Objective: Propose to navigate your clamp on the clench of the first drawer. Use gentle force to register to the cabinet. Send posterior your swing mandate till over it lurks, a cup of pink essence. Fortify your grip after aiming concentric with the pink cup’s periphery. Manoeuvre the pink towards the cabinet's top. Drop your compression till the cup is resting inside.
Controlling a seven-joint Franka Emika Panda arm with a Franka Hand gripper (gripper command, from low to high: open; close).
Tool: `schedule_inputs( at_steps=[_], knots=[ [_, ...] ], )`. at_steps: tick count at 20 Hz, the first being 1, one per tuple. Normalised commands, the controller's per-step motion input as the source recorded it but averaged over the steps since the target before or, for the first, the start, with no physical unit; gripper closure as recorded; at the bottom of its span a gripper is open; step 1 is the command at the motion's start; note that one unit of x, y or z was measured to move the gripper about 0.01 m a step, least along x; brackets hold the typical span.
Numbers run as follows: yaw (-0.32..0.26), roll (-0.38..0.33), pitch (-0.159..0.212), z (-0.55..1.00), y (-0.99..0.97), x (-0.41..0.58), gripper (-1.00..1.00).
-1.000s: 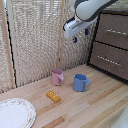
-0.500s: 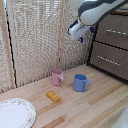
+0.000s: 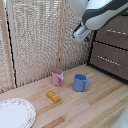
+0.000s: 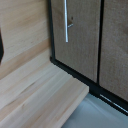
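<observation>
My gripper (image 3: 83, 35) hangs from the bulky white arm, in the air to the exterior view's left of the dark brown cabinet (image 3: 112, 52), apart from it. It looks open: only one dark finger (image 4: 1, 47) shows, at the wrist view's edge. The first drawer (image 3: 120, 24) has a thin silver handle (image 3: 118, 32). The wrist view shows a silver bar handle (image 4: 66, 20) on a brown drawer front; I cannot tell which drawer. The pink cup (image 3: 57, 77) stands upright on the wooden table, well below the gripper. The arm hides the cabinet's top.
A blue mug (image 3: 80, 82) stands just to the exterior view's right of the pink cup. A yellow block (image 3: 53, 96) lies in front of them. A white plate (image 3: 15, 114) sits at the front left. A woven screen (image 3: 35, 40) stands behind. The lower drawer (image 3: 107, 61) has a like handle.
The arm has carried the gripper towards the exterior view's right, closer to the cabinet. The cups, block and plate have not moved.
</observation>
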Motion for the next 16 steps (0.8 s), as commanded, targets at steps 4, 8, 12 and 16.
schedule_inputs(
  at_steps=[4, 8, 12, 16],
  knots=[
    [0.091, -0.375, 0.0, 0.0, -0.23, -0.196, -1.0],
    [0.097, -0.375, -0.004, 0.0, -0.24, -0.211, -1.0],
    [0.111, -0.375, -0.002, 0.0, -0.22, -0.199, -1.0],
    [0.108, -0.375, 0.0, -0.01, -0.21, -0.172, -1.0]
  ],
)
